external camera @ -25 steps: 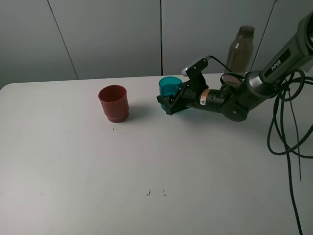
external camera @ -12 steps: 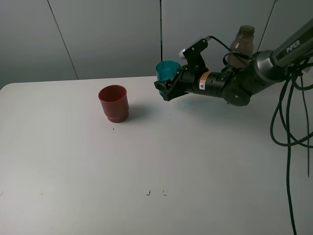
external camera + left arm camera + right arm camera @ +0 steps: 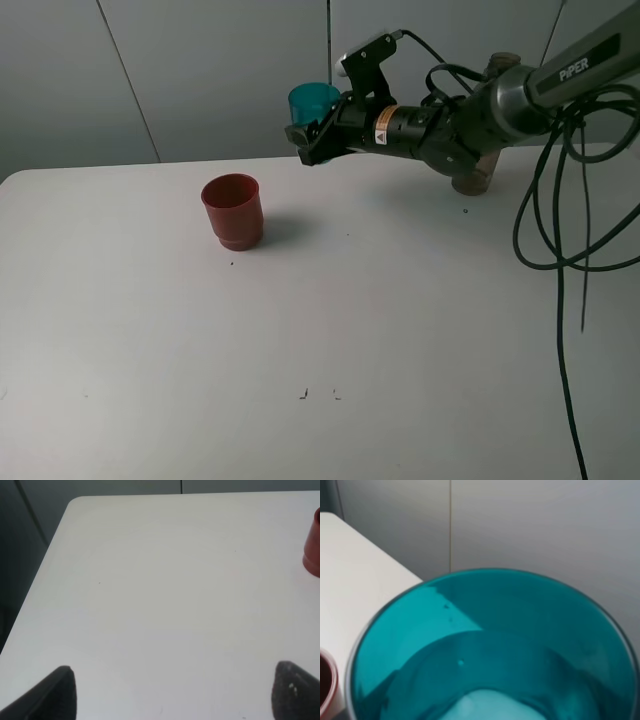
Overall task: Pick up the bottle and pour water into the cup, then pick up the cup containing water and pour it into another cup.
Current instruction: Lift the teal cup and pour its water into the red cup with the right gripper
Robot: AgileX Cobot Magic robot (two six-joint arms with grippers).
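Teal cup (image 3: 313, 102) clamped aloft in the right gripper (image 3: 308, 136), second pour likely pending; it must travel over the red cup (image 3: 233, 210) below, then tilt.

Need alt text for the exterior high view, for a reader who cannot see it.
The right claw holds the teal cup upright in the air, above the far part of a white table. A red cup stands on the table to its left in this view, and a brownish bottle is mostly hidden behind the arm.
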